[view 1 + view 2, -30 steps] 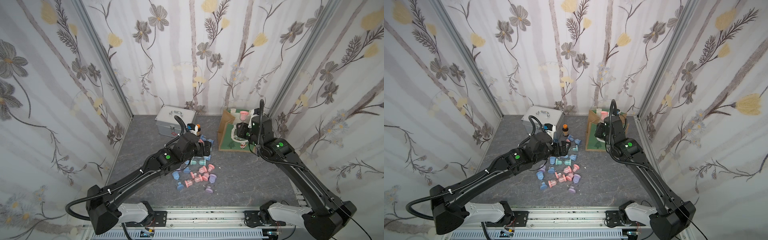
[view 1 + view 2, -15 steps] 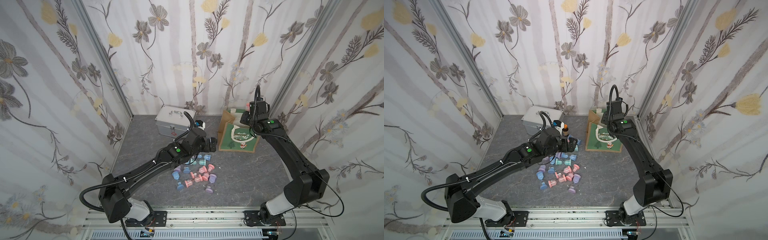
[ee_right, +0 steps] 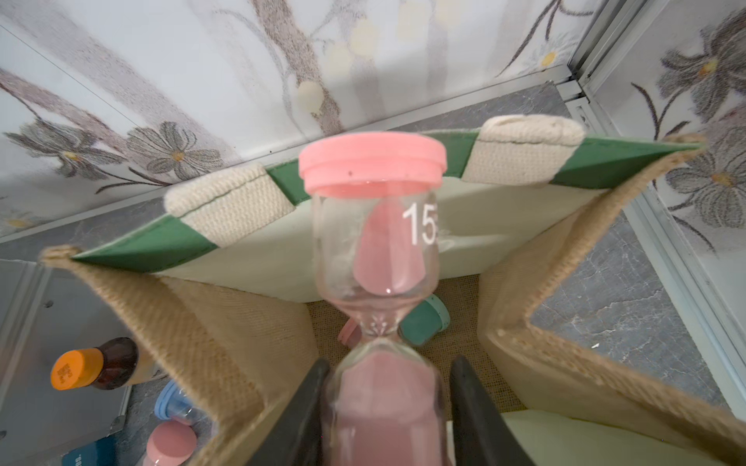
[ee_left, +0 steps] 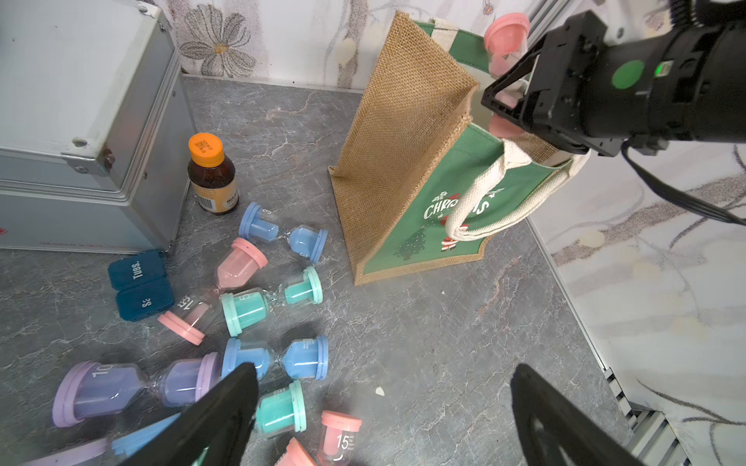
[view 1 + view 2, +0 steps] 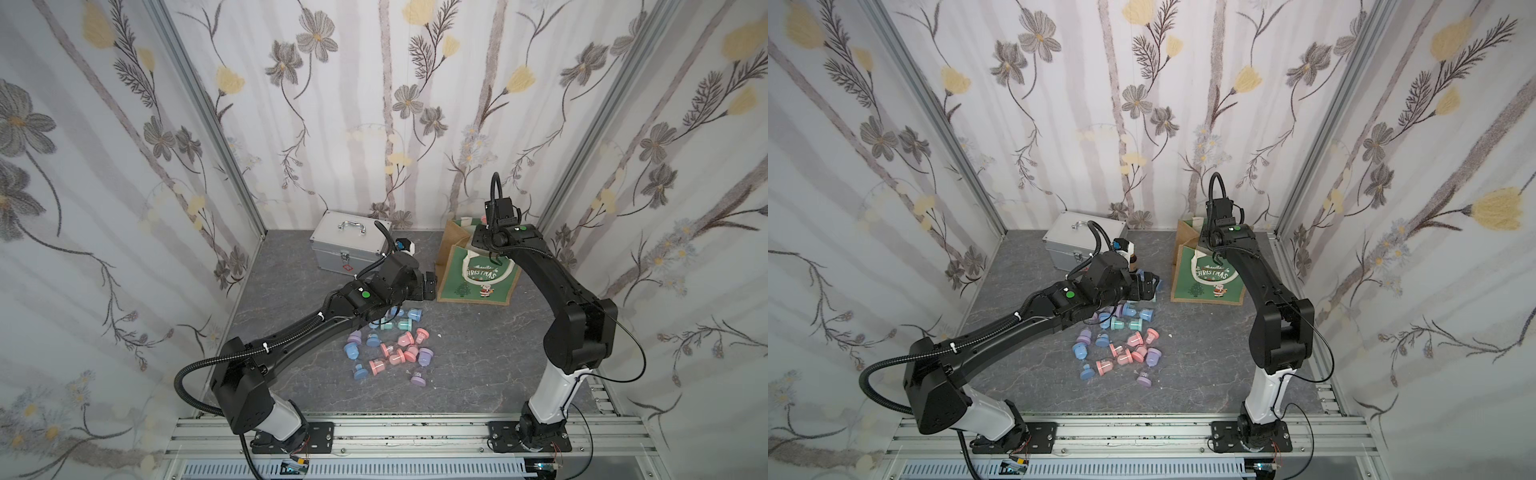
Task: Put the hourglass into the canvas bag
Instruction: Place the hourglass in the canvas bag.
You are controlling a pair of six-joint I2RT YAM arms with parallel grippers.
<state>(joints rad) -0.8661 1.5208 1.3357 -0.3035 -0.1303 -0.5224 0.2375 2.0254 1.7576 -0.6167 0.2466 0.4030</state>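
The right claw (image 3: 387, 367) clamps a pink hourglass (image 3: 373, 169) above the open canvas bag (image 3: 226, 322); the left claw (image 4: 383, 375) gapes empty.

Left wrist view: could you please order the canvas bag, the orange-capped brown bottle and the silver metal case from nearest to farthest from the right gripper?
1. The canvas bag, below the right gripper.
2. The orange-capped brown bottle, upright, to the bag's left.
3. The silver metal case, just beyond the bottle.
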